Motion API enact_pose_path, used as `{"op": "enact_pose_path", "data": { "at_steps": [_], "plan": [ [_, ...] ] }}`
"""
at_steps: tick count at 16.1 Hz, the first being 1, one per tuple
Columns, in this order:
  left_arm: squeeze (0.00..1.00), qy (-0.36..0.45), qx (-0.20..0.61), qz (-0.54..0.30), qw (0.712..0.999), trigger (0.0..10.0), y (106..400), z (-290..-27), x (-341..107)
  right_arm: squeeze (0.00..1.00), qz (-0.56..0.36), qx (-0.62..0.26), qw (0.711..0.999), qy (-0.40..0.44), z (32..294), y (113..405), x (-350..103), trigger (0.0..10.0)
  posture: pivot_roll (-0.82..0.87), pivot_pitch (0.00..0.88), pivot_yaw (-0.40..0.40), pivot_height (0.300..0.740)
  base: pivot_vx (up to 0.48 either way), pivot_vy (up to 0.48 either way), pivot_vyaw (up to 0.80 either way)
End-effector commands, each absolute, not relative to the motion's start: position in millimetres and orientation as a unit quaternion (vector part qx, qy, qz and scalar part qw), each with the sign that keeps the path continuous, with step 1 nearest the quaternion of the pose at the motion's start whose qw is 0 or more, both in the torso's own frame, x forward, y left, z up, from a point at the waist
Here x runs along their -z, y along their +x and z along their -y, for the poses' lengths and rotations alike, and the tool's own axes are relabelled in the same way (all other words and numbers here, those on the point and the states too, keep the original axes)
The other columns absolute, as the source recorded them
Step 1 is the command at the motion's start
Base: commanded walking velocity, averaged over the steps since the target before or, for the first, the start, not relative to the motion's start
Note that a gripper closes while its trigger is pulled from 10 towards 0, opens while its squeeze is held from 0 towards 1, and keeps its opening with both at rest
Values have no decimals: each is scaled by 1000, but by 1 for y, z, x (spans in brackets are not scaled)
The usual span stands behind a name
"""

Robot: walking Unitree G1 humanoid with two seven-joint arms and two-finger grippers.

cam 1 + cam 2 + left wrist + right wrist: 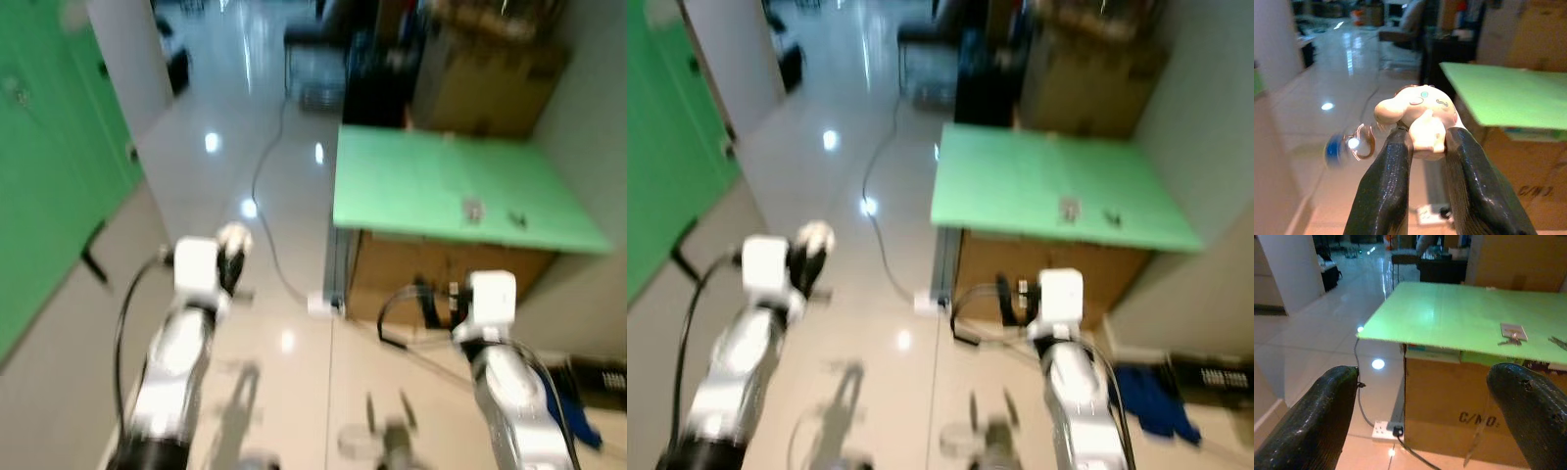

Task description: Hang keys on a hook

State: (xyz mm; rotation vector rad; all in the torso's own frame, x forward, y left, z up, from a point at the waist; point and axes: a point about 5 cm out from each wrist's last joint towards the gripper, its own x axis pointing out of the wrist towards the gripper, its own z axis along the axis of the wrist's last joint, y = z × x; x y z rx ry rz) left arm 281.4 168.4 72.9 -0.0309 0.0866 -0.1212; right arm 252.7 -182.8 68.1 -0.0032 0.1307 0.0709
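Between the left gripper's [1425, 142] clamped fingers sits a cream cartoon-figure keychain [1418, 117]; the right gripper [1425, 406] gapes apart, facing the green tabletop [1449, 313].

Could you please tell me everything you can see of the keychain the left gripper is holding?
The keychain is a small cream-coloured cartoon figure, glossy like plastic or rubber, with a teal dot and a dark squiggle on its head. The left gripper clamps its lower part between its two black fingers, holding it up off the floor, short of the green table. A shiny ring with a blue piece swings beside it, blurred. No key blade can be made out.
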Motion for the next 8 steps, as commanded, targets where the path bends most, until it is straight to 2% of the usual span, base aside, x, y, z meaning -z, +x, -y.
{"op": "enact_pose_path", "data": {
  "at_steps": [1,4,8],
  "plan": [
    [0,-10,54,-31,998,10000,282,-169,-80,0,-57,-29,998,0,187,257,-73,10000,-82,0,35,697,0,-431,575],
    [0,-15,31,-40,999,10000,275,-176,-74,0,-55,-33,998,-2,188,260,-74,10000,-61,0,26,697,0,-480,498],
    [0,-1,16,-41,999,10000,268,-182,-73,0,-59,-53,997,-7,186,265,-74,10000,-40,0,14,734,0,-476,425]
  ]
}}
